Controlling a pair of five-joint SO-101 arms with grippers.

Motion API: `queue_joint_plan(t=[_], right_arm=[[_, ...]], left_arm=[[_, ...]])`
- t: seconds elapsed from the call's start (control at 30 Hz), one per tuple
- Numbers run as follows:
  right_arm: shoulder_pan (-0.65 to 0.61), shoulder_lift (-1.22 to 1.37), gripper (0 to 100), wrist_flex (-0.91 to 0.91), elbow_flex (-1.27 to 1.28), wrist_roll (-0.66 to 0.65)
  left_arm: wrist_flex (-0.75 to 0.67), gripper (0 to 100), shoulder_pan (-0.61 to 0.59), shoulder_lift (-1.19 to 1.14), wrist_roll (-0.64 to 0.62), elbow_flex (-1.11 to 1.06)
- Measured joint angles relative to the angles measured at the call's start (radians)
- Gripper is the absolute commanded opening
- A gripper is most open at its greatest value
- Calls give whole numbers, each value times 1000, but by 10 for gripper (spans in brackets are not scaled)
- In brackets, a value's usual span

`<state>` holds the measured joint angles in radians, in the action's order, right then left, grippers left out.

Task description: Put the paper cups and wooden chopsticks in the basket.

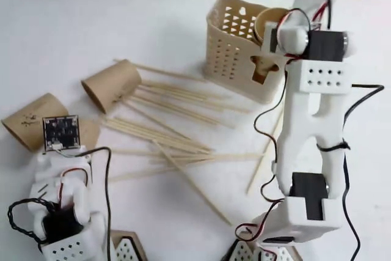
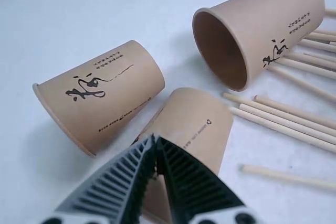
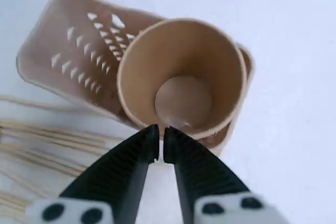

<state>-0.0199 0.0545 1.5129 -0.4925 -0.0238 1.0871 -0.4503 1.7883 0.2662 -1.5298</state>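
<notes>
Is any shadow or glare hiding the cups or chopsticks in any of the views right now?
High view: even light, no glare, chopsticks pale but distinct on the white table. Left wrist view: soft shadows only beneath the lying cups. Right wrist view: upright cup dims inside, base still visible in the basket.

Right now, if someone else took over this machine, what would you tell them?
Right gripper: shut and empty, near the upright cup, which is released in the basket.
Left gripper: shut and empty, over the nearest cup, lying on the table.
Side-on cup and mouth-on cup lie beside it; chopsticks scattered mid-table.
Done: upright cup in the basket. Left: three lying cups, all chopsticks.
</notes>
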Motion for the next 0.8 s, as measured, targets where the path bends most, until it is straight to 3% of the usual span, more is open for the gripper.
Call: queue_joint_plan(t=[0.17,0.47,0.8], right_arm=[[-5,14,19,-2,52,-80],[-3,-92,19,6,15,-94],[-81,-327,19,195,101,-95]], left_arm=[[0,32,0,0,0,0],[0,32,0,0,0,-12],[0,32,0,0,0,-12]])
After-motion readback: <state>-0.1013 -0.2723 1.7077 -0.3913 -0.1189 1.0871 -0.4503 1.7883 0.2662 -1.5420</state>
